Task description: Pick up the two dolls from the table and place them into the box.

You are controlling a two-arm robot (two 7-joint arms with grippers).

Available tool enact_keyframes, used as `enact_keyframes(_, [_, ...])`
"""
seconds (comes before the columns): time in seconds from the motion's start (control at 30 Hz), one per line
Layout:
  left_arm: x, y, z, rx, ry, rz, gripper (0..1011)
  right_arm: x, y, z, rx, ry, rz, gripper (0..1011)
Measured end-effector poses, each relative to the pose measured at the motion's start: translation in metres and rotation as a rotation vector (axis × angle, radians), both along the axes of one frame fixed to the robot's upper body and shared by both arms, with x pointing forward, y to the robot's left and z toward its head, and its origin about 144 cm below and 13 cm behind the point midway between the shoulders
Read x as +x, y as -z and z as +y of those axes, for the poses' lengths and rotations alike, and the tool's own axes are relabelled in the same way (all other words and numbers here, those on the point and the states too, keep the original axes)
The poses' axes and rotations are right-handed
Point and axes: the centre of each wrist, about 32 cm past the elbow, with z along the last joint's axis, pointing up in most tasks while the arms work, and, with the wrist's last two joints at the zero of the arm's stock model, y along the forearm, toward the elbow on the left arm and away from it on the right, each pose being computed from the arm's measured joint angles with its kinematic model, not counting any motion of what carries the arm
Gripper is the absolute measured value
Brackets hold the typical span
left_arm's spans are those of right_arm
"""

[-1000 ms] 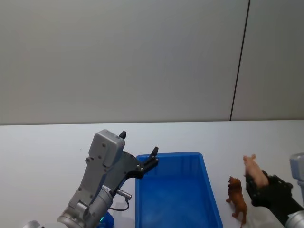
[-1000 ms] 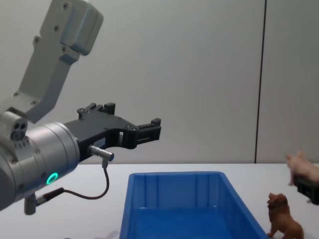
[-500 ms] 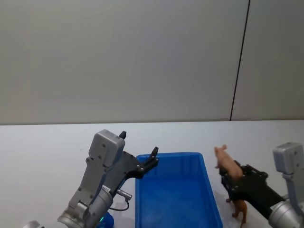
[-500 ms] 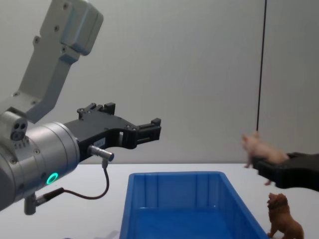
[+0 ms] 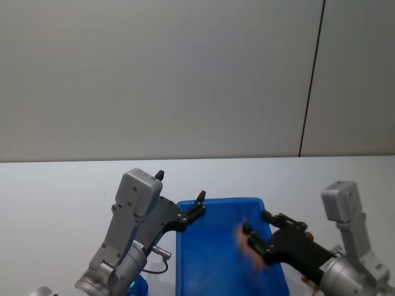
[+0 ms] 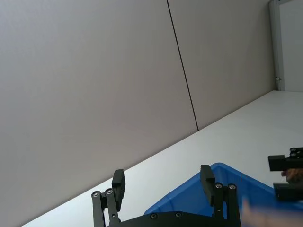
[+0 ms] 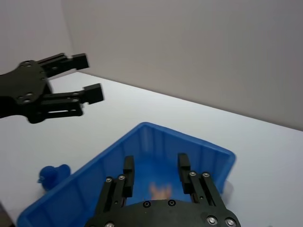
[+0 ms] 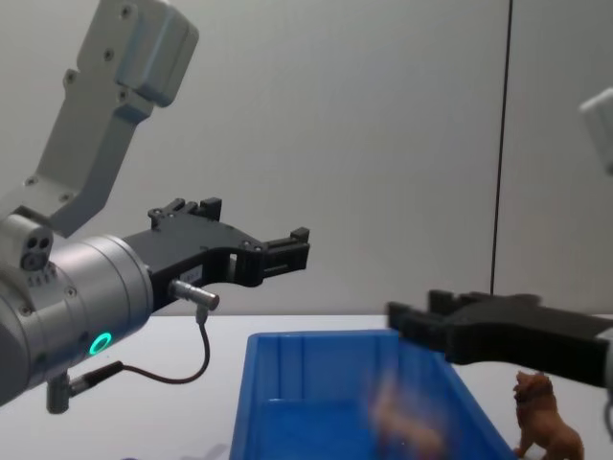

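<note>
Pinkish-tan doll [image 5: 249, 246]: shows as a smeared streak inside the box, below the right gripper's fingers and not touching them. Possibly not yet resting on the floor; the smear is too poor to say. In the right wrist view it sits low against the blue floor [image 7: 161, 190].
Lion doll [image 8: 546, 431]: upright on four legs on the table, just beside the box's right wall, outside it. Partly covered by the right arm in the head view.
Box [image 5: 219, 201]: blue bin, open top, on the table between the two arms; ribbed inner walls seen in the chest view [image 8: 335, 337].
Right gripper [image 5: 255, 222]: held over the right half of the box, above the rim. Jaws apart, nothing between them; the right wrist view shows the gap plainly [image 7: 155, 163].
Left gripper [image 8: 299, 247]: raised off the table at the box's far-left corner, level, pointing across toward the box. Jaws apart, empty [image 6: 163, 182].
Table [image 5: 62, 191]: plain white, running back to a grey wall.
</note>
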Motion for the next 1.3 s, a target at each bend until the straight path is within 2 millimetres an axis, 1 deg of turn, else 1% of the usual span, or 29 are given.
enact_keyframes(0.03, [0.0,0.0,0.0,0.0,0.0,0.0,1002,0.001,0.0,0.002,0.003,-0.016,0.003,508])
enact_keyframes(0.1, [0.0,0.0,0.0,0.0,0.0,0.0,1002,0.005,0.001,0.005,0.008,-0.05,0.01,592])
enact_keyframes(0.17, [0.0,0.0,0.0,0.0,0.0,0.0,1002,0.008,0.001,0.008,0.013,-0.082,0.015,654])
enact_keyframes(0.2, [0.0,0.0,0.0,0.0,0.0,0.0,1002,0.009,0.001,0.008,0.014,-0.087,0.016,654])
enact_keyframes(0.27, [0.0,0.0,0.0,0.0,0.0,0.0,1002,0.012,0.002,0.011,0.018,-0.109,0.021,767])
enact_keyframes(0.37, [0.0,0.0,0.0,0.0,0.0,0.0,1002,0.014,0.002,0.013,0.021,-0.121,0.024,822])
enact_keyframes(0.43, [0.0,0.0,0.0,0.0,0.0,0.0,1002,0.015,0.002,0.014,0.023,-0.124,0.025,896])
enact_keyframes(0.6, [0.0,0.0,0.0,0.0,0.0,0.0,1002,0.016,0.002,0.016,0.024,-0.109,0.026,1001])
enact_keyframes(1.0, [0.0,0.0,0.0,0.0,0.0,0.0,1002,0.01,0.001,0.013,0.016,-0.012,0.021,1001])
enact_keyframes(1.3, [0.0,0.0,0.0,0.0,0.0,0.0,1002,0.0,-0.002,0.006,0.003,0.076,0.011,1001])
